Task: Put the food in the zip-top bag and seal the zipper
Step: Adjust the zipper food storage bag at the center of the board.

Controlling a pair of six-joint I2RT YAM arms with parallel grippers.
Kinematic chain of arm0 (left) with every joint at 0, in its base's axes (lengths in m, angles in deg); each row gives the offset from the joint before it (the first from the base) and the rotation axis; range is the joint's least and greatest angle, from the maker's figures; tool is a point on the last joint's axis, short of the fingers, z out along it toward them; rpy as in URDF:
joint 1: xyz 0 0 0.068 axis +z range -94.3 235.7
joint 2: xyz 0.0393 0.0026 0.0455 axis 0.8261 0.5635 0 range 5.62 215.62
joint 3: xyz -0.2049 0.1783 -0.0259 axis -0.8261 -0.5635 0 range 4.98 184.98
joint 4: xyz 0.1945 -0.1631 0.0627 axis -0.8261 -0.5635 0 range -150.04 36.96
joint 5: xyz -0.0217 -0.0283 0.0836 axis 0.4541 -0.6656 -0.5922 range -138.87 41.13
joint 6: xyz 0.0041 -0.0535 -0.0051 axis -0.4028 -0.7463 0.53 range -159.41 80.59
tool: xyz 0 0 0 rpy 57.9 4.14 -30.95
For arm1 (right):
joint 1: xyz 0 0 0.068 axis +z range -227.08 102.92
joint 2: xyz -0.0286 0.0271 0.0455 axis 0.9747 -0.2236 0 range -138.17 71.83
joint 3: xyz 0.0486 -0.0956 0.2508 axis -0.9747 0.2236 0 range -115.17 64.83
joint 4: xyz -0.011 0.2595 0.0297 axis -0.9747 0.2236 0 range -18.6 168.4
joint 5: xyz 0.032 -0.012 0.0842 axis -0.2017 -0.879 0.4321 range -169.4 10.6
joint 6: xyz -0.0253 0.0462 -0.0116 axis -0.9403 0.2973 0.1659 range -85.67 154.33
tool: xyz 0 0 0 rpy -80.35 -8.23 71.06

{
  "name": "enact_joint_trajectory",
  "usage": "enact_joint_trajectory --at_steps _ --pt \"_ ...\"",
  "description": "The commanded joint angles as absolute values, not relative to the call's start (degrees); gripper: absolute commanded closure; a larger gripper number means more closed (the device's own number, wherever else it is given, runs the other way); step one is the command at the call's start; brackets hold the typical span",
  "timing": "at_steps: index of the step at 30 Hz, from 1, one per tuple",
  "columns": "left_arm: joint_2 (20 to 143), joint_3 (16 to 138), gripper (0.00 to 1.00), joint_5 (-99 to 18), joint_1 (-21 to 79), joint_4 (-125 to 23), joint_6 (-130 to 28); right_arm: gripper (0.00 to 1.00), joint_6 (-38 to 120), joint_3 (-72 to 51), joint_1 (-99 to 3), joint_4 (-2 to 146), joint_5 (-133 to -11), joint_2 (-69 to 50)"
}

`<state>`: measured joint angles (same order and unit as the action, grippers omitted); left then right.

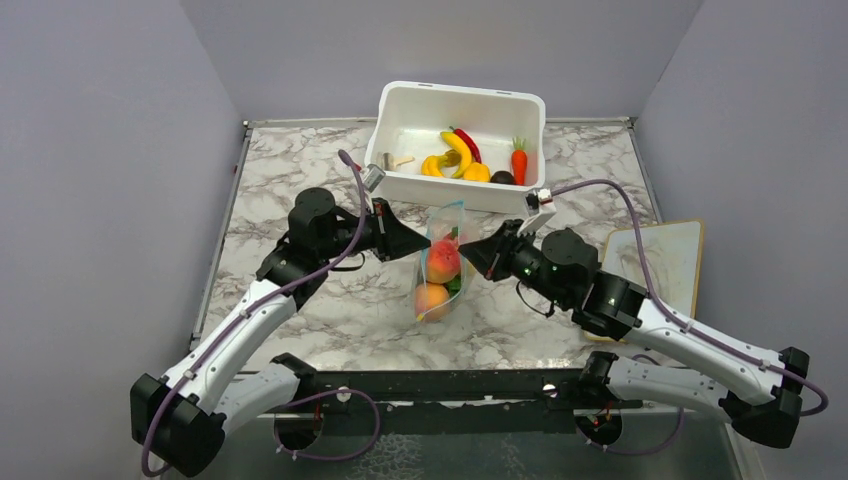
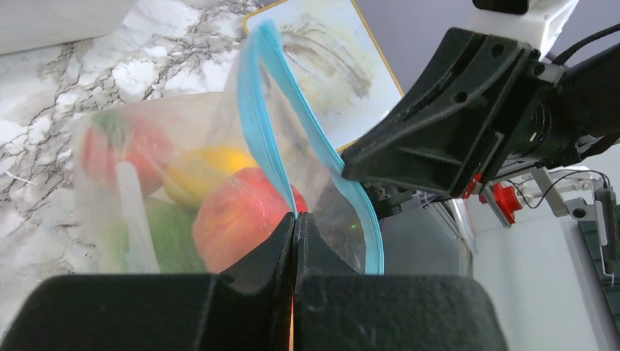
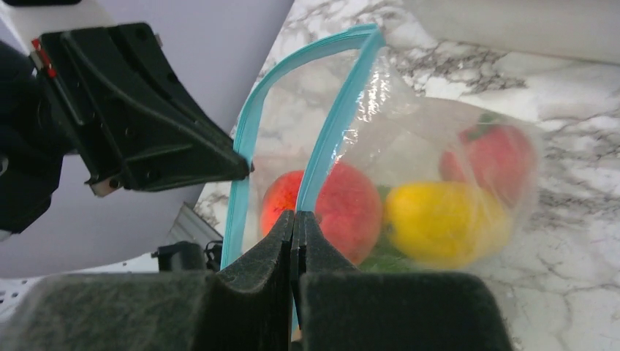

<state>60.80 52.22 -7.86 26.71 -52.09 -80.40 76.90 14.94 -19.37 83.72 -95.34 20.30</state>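
Clear zip-top bag (image 1: 443, 268) between clamped left hand (image 2: 294, 219) and right hand (image 3: 294, 216)

zip-top bag (image 3: 428, 121): clear crinkly plastic | table (image 1: 300, 190): marbled | tub (image 1: 460, 92): white plastic

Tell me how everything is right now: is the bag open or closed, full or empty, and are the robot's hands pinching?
zip-top bag, mouth open, filled
zipper, unsealed, its two strips spread apart
food, inside the bag
left gripper, shut on one zipper strip
right gripper, shut on the other zipper strip
white tub, open-topped, with toy foods inside
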Motion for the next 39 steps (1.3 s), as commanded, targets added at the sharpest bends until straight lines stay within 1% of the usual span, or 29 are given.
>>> enact_joint_trajectory --at_steps 1,4,6,7,9,14,17,19,23,28,34,39 --pt "62.58 52.77 1.0 -6.39 26.52 -49.26 -76.79 0.99 82.38 19.1 -19.0 82.24 -90.14 22.94" --pt "64.27 51.77 1.0 -6.91 26.45 -49.13 -76.33 0.99 83.77 22.77 -18.99 81.87 -94.64 24.81" --pt "65.3 51.78 1.0 -6.34 26.52 -47.88 -77.2 0.99 79.61 23.6 -19.05 79.3 -94.92 25.56" --pt "65.63 52.09 1.0 -6.44 26.52 -47.6 -77.12 0.97 76.43 23.39 -18.99 79.08 -94.9 25.52" --pt "66.33 52.74 1.0 -6.49 26.52 -47.26 -76.39 0.84 70.13 22.01 -19.03 80.43 -94.59 24.94" --pt "68.04 55.51 1.0 -5.86 26.52 -49.05 -73.39 0.6 56.06 15.97 -19.03 90.16 -94.84 24.97" --pt "69.22 56.67 1.0 -5.72 26.52 -49.72 -72.56 0.5 46.84 14.71 -19.04 90.91 -89.99 26.9" --pt "70.02 57.13 1.0 -5.58 26.52 -49.35 -72.69 0.46 39.9 13.96 -18.98 91.81 -85.37 27.63" --pt "70.95 57.19 1.0 -5.36 26.53 -47.85 -73.69 0.42 31.97 11.06 -18.98 93.99 -74.72 25.83" --pt "71.61 57.8 1.0 -5.26 26.52 -47.45 -74.08 0.42 27.5 10.03 -18.98 92.04 -63.16 19.6" --pt "71.45 58.2 1.0 -5.08 26.52 -47.48 -74.33 0.42 25.66 8.47 -18.77 88.97 -57.59 13.24" --pt "71.71 58.16 1.0 -4.96 26.52 -48.01 -74.0 0.43 24.68 8.35 -18.0 88.82 -58.3 9.89"
